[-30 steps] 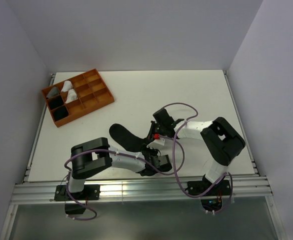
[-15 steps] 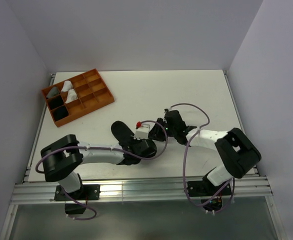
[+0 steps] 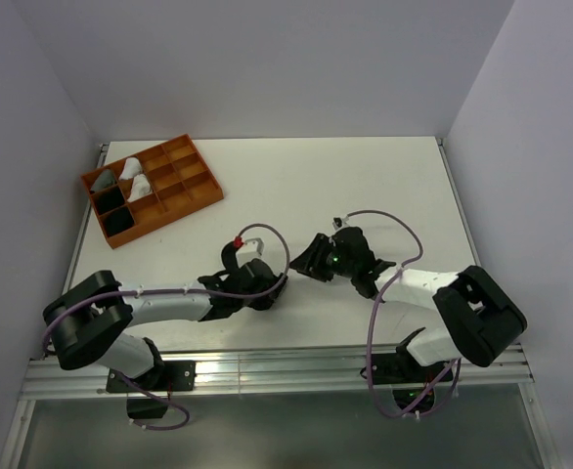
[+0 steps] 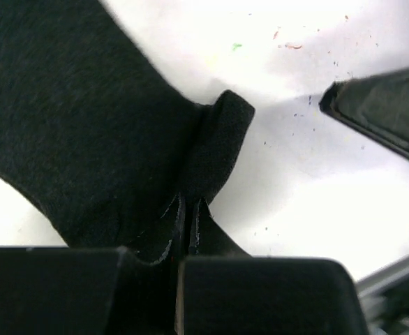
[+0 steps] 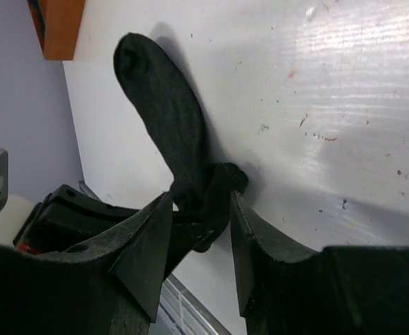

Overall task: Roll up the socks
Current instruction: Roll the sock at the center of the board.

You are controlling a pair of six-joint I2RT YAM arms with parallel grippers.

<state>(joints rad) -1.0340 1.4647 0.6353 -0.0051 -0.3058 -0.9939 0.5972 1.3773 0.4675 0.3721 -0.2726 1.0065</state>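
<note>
A black sock [image 5: 169, 118] lies flat on the white table [image 5: 344, 91], its toe pointing away toward the tray. My left gripper [image 4: 189, 208] is shut on a pinched-up fold of the sock [image 4: 72, 125] at its near end. My right gripper [image 5: 200, 202] is open, and the bunched end of the sock sits just beyond its fingertips without touching them. In the top view the left gripper [image 3: 272, 288] and right gripper [image 3: 308, 264] face each other near the table's front middle. There the left wrist hides most of the sock.
An orange compartment tray [image 3: 206, 168] stands at the back left and holds rolled white, grey and black socks. Its corner shows in the right wrist view [image 5: 58, 28]. The table's front rail runs in front of both grippers.
My right gripper has opened and released the sock. The left arm has swung out to the left, while its shut gripper holds the sock end nearly in place.
</note>
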